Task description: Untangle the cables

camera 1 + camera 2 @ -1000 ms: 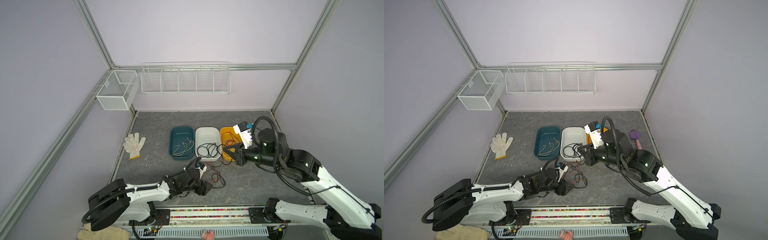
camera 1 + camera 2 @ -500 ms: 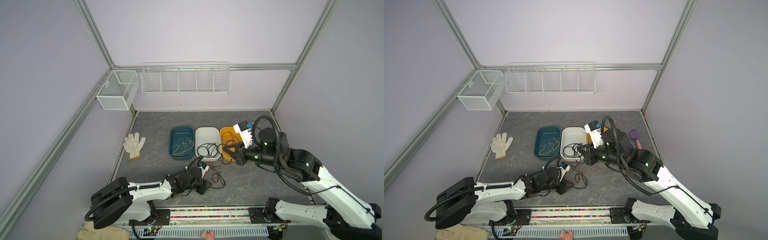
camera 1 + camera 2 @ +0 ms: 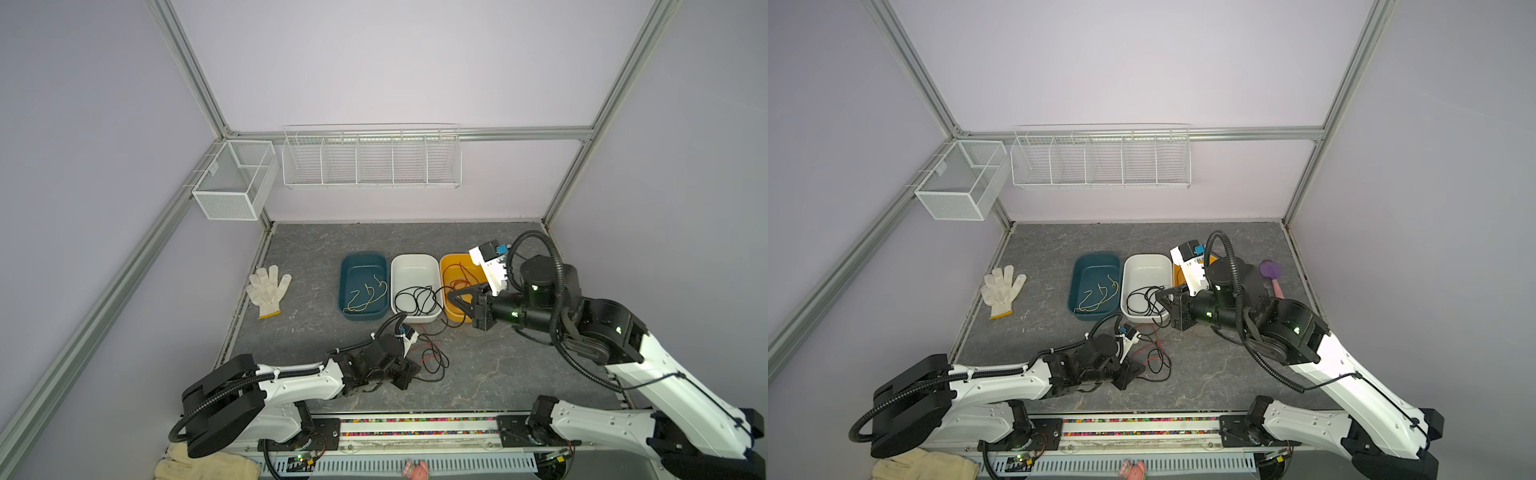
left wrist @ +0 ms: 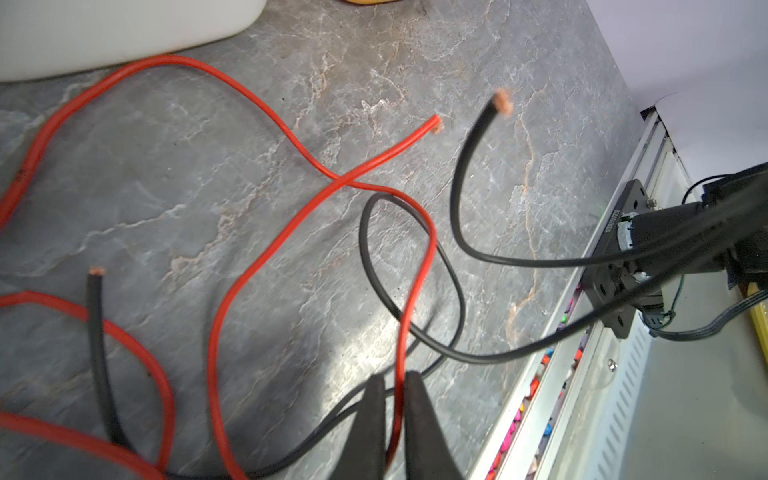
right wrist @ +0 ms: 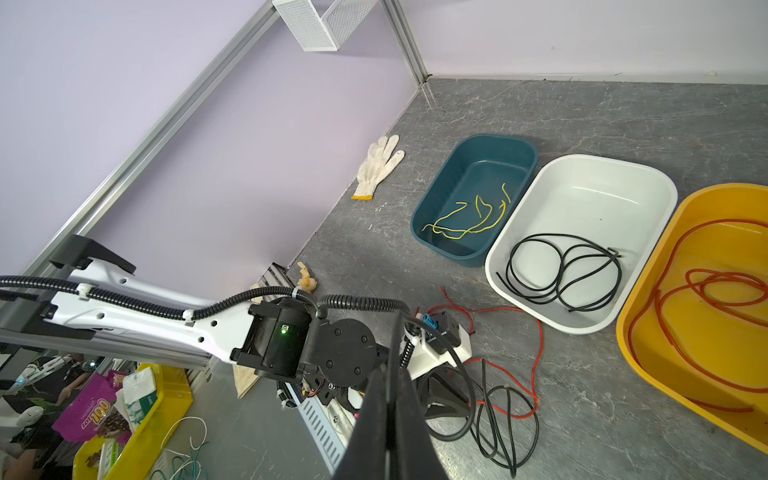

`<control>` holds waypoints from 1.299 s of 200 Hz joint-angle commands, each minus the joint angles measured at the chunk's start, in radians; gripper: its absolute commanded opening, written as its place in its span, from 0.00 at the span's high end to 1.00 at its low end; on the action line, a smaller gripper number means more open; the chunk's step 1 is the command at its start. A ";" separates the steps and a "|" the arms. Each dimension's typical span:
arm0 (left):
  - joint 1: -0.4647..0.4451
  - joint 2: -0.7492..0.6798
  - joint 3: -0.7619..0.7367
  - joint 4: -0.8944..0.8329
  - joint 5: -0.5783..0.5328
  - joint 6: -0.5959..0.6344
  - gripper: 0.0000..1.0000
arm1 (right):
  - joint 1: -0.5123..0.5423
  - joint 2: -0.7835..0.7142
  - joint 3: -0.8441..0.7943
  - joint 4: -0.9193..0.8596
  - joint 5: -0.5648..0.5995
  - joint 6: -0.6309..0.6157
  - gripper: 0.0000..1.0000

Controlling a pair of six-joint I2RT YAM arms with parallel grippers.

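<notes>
Left fingers (image 4: pixel 370 415) closed since earlier, now pinching red cable (image 4: pixel 341 183); right fingers (image 5: pixel 374 424) pressed together on black cable.

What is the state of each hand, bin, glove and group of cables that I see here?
left hand, shut on red cable
right hand, shut, raised above the table
teal bin, holds yellow cables
white bin, holds black cables
orange bin, holds red cables
loose cables, red and black, tangled, outside the bins
glove, lying flat
</notes>
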 commanded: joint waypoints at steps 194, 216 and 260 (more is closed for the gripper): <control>-0.003 -0.127 -0.073 -0.166 -0.153 -0.057 1.00 | -0.030 -0.071 0.161 -0.109 0.280 -0.137 0.93; -0.002 -0.158 -0.075 -0.179 -0.167 -0.058 1.00 | -0.052 -0.032 0.147 -0.105 0.266 -0.158 0.93; -0.003 -0.223 -0.103 -0.184 -0.177 -0.061 1.00 | -0.089 0.034 0.166 -0.057 0.185 -0.181 0.94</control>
